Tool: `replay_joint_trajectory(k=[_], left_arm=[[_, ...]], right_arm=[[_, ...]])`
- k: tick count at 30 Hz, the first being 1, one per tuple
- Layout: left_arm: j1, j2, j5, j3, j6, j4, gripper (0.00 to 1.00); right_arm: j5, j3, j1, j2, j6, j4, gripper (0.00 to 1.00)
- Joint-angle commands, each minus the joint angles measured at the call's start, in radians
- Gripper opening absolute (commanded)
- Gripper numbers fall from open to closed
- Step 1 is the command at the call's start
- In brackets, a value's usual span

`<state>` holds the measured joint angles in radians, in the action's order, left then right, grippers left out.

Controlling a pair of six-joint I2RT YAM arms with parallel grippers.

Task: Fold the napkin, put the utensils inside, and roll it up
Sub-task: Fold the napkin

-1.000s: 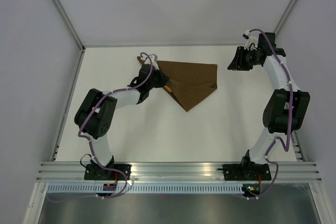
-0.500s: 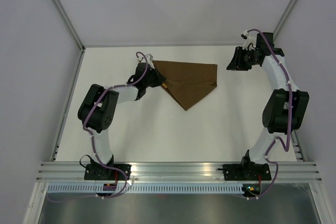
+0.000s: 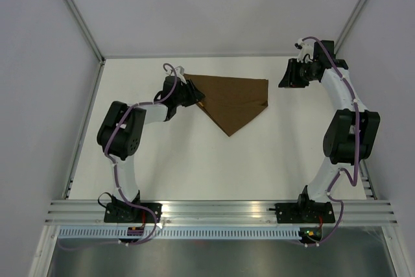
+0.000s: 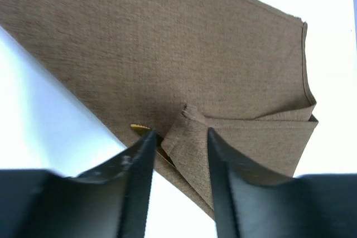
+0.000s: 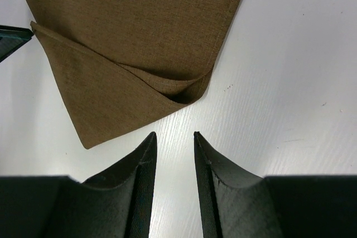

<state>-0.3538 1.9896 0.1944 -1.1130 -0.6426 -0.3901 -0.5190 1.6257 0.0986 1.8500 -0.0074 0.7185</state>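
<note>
1. One napkin [image 3: 232,98] lies on the far half of the table [image 3: 194,167]. It is folded into a four-sided shape, with the long edge on the far side and the point toward the arm bases.
2. The utensil [image 4: 140,129] shows only as a thin yellow sliver at the napkin's left edge, tucked under the cloth. The rest of it is hidden.
3. The left gripper [image 3: 194,95] is partway along the napkin's left edge. Its jaws stand partly apart with a raised ridge of cloth between them. The views do not show whether they pinch that ridge or only straddle it.
4. The right gripper [image 3: 286,77] is released, with nothing between its jaws. It hangs over bare table just beside the napkin's right folded corner and is not touching it.
5. Handling, cloth: the matte woven fabric is probably light, soft and without stiffness. The layers gape at the right corner and are likely to slide over one another when pulled.
6. Handling, utensil: it is slim and rigid and probably smooth. Expect it to slip out of an open fold if the cloth is lifted or tilted.
7. Hold points: take the cloth at a corner or hemmed edge, through all layers. For rolling, grip at the left edge so the utensil serves as a stiff core.
8. Status, as judged: the fold is done, the utensil appears inserted, and the roll is not yet begun.
</note>
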Motion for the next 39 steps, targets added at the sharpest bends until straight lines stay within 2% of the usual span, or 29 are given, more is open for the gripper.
replay_joint_trajectory(k=[1,5,9,13,24,39], left_arm=[[0.033,-0.031,0.025,-0.038,-0.035,-0.015,0.49],[0.079,-0.081,0.004,-0.041,-0.040,-0.001,0.55],[0.131,-0.115,-0.081,-0.091,-0.023,0.107,0.56],[0.165,-0.062,-0.124,-0.204,0.015,0.262,0.56],[0.239,0.216,-0.107,-0.540,0.004,0.442,0.55],[0.245,0.411,-0.101,-0.729,-0.066,0.511,0.55]], right_arm=[[0.010,0.028,-0.004,0.006,-0.013,-0.001,0.38],[0.005,0.028,-0.011,0.005,-0.014,0.006,0.39],[0.007,0.028,-0.039,0.003,-0.011,0.010,0.39],[0.034,0.026,-0.083,0.008,-0.013,0.007,0.39],[0.056,0.031,-0.148,0.026,-0.022,0.009,0.38],[0.047,0.028,-0.169,0.038,-0.028,0.010,0.38]])
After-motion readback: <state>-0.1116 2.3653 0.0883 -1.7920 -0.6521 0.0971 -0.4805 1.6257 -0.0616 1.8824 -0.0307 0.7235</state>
